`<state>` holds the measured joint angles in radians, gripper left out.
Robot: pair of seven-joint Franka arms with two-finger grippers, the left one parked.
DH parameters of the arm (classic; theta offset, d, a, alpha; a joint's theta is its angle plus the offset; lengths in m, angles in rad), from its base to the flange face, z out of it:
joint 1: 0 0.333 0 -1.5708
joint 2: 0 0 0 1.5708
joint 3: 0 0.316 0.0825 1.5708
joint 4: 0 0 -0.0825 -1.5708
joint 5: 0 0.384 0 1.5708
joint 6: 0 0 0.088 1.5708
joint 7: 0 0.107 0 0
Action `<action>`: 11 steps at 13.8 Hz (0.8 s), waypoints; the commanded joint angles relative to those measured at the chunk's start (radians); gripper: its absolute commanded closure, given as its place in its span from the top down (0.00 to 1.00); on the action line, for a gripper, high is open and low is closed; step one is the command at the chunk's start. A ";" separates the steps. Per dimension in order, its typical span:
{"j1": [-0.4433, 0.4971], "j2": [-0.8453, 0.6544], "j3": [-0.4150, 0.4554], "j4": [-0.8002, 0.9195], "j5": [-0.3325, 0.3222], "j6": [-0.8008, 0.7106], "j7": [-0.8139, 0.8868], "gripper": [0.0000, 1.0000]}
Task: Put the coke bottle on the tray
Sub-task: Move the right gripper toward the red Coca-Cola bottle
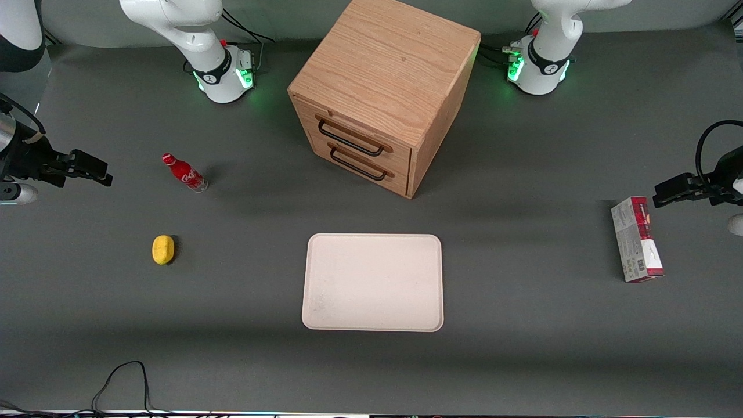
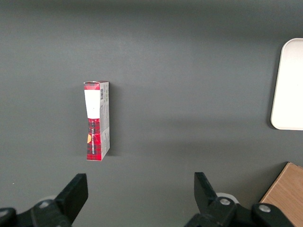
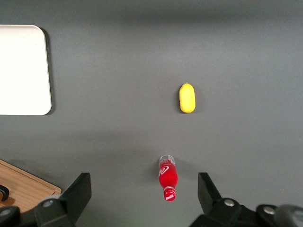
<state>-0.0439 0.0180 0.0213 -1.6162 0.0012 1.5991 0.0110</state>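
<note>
1. Hanging above the working arm's end of the table, the gripper has its fingers spread apart and holds nothing.
2. The coke bottle stands on the table near that gripper, well apart from the tray; the wrist view shows the bottle between the spread fingers, lower down.
3. A lemon lies nearer the front camera than the bottle.
4. The tray sits mid-table, in front of a wooden drawer cabinet.
5. A carton box lies toward the parked arm's end.
</note>
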 commanded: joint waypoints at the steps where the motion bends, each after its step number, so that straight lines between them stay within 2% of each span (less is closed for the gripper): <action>1: 0.012 -0.015 -0.011 -0.001 -0.015 -0.011 -0.016 1.00; 6: 0.004 -0.023 -0.027 -0.008 -0.017 -0.063 -0.042 1.00; 11: 0.007 -0.309 -0.049 -0.313 -0.024 -0.042 -0.026 1.00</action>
<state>-0.0454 -0.1142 -0.0227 -1.7435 -0.0044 1.5222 -0.0077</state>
